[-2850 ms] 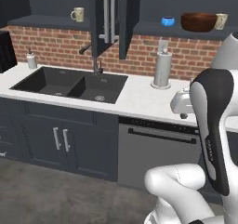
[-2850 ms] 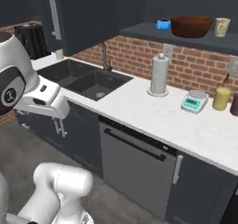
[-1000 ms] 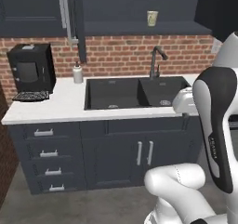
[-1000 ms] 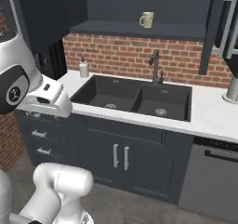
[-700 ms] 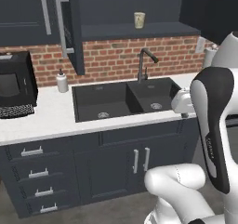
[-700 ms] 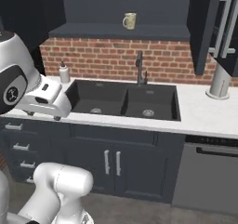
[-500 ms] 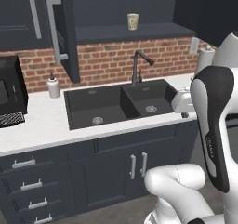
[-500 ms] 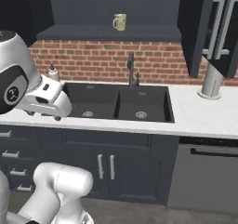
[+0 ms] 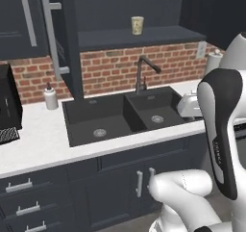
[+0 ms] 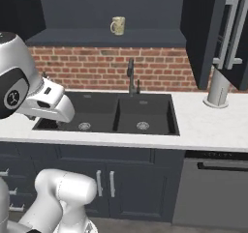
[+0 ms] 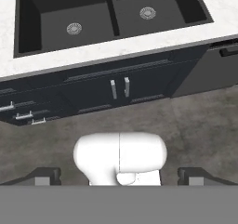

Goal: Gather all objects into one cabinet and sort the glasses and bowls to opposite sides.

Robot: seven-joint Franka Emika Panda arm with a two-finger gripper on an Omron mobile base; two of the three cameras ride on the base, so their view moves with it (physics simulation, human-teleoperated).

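Jaws spread wide and empty, hanging over the floor before the sink (image 9: pixel 125 118). The cream cup (image 9: pixel 137 25) sits alone in the open cabinet (image 9: pixel 144 36) above. Gathering looks barely begun.

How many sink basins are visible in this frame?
2: the left basin and the right basin, side by side in the black sink, divided by a ridge below the faucet.

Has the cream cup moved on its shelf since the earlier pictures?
No. The cup stands on the shelf above the faucet as before; the camera moved.
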